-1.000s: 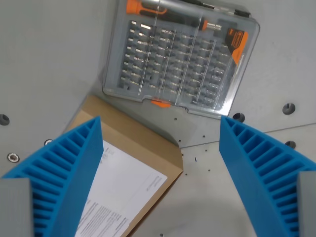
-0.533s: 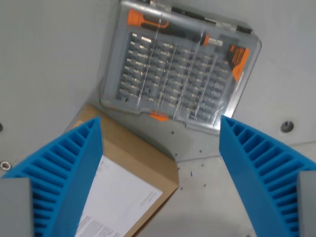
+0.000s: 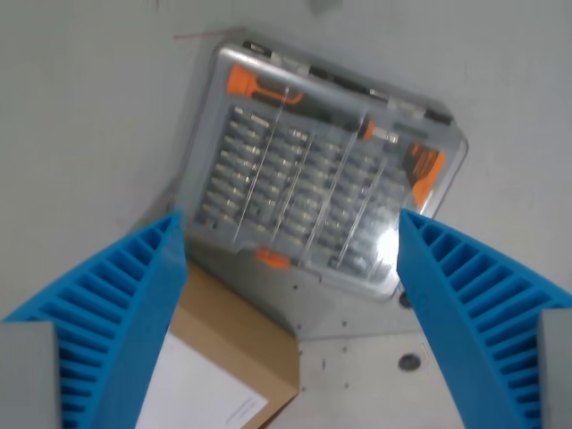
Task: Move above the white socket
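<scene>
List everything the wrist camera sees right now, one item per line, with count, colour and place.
bit case: one, clear plastic with grey bits and an orange-handled driver, upper middle, tilted
latch: one, orange, on the case's lower edge
cardboard box: one, brown, bottom, left of centre, partly behind the left finger
label: one, white with small print, on the cardboard box
table: one, grey, with small holes near the bottom right
white socket: none in view
gripper: one, jaws open, nothing between them
fingers: two, blue and ribbed, at the wrist view's left and right lower corners
</scene>
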Motion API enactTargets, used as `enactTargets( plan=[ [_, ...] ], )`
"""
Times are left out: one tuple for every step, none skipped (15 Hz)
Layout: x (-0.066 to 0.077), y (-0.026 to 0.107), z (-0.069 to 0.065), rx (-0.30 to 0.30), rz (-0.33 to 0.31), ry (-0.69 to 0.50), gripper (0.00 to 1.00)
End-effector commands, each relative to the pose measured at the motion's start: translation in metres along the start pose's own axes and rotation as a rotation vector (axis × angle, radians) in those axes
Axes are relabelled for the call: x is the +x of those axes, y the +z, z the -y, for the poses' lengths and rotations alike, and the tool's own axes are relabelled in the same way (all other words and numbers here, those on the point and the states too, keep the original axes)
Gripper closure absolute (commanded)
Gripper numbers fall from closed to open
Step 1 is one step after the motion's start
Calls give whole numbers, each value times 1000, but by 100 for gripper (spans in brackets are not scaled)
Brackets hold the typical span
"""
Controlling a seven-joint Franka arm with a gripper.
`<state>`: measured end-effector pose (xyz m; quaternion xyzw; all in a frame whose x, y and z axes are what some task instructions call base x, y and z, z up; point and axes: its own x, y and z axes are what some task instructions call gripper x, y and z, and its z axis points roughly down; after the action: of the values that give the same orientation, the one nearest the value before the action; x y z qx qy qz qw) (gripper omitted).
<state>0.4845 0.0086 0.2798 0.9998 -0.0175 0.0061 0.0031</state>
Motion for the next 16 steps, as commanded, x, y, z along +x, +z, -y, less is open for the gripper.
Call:
enactTargets(
  plan=[
    [14,5,-5,-22,16,-168,0],
    [17,8,-6,-21,13,-183,0],
    [20,12,-8,-22,8,-196,0],
    [24,15,-9,-22,6,-209,0],
    [28,19,-10,-21,5,-225,0],
    [32,22,-11,-22,5,-238,0],
    [36,26,-12,-22,6,-251,0],
    [40,30,-13,-22,6,-268,0],
    [44,34,-14,-23,7,-285,0],
    [49,38,-16,-23,7,-297,0],
    [53,42,-17,-20,7,-306,0],
    [57,46,-18,-19,9,-320,0],
    [61,49,-19,-20,8,-335,0],
    [65,53,-21,-22,7,-345,0],
    [69,57,-22,-22,4,-357,0],
    [72,60,-23,-21,2,-366,0]
  ],
)
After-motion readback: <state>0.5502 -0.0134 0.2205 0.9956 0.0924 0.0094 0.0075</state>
